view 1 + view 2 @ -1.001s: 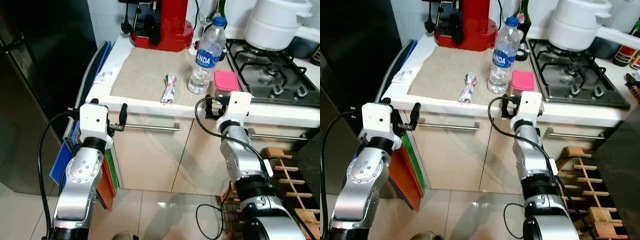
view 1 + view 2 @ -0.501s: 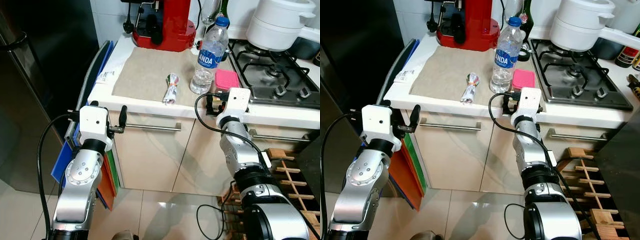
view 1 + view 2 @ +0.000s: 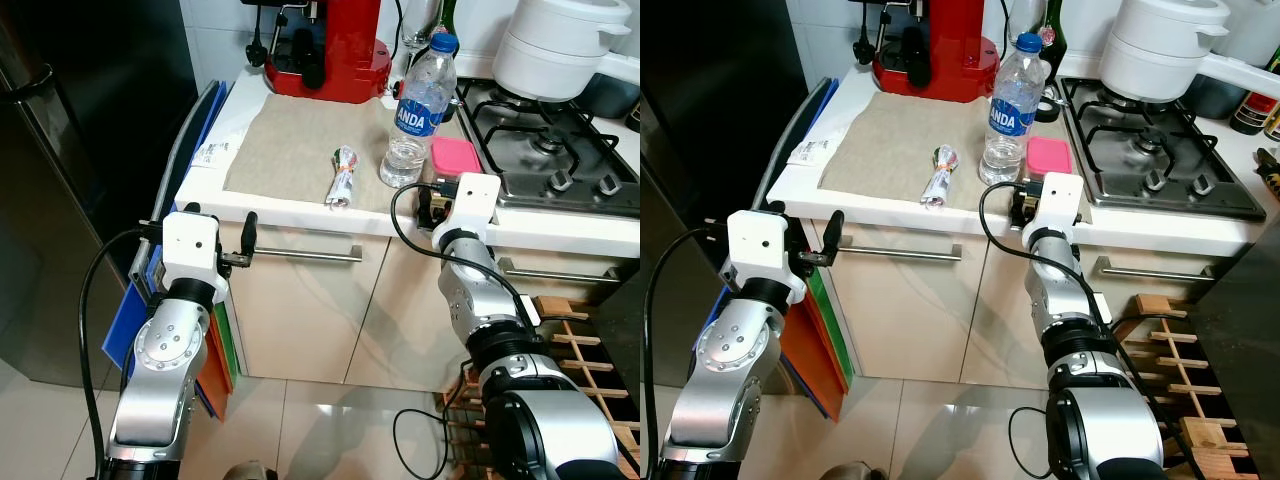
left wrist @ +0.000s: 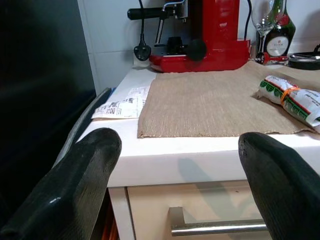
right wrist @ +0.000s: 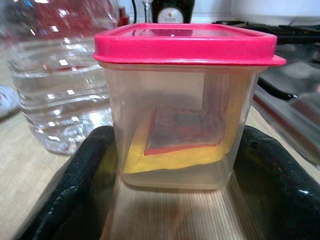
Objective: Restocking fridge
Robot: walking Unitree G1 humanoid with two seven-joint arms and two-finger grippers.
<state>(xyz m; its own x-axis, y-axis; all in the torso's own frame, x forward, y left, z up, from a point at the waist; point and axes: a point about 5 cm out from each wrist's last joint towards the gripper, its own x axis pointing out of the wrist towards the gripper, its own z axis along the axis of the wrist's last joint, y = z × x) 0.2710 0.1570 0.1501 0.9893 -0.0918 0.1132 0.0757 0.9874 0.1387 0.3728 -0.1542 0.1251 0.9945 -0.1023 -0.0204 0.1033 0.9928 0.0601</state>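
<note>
We see our right hand (image 5: pixel 175 165) up at the front edge of the white worktop (image 3: pixel 300 205), and its two black fingers (image 5: pixel 75 180) are wide apart, one on each side of a small clear box with a pink lid (image 5: pixel 182 100). The fingers are very close to the box, but we cannot tell if they touch it. Inside the box there is something yellow and red. The box sits on the tan mat (image 3: pixel 300 145), near the front edge of the worktop and just beside the stove (image 3: pixel 545 150). A water bottle with a blue cap (image 3: pixel 415 115) stands upright right next to the box. A small rolled packet (image 3: pixel 343 177) lies on the mat near the bottle. A red coffee machine (image 3: pixel 330 45) stands at the back edge of the worktop. A white pot (image 3: pixel 555 45) sits on the stove. Our left hand (image 4: pixel 175 160) is in front of the worktop's front edge near its left corner, with its fingers wide apart and holding nothing. A drawer handle (image 3: pixel 300 255) runs just under the edge.
</note>
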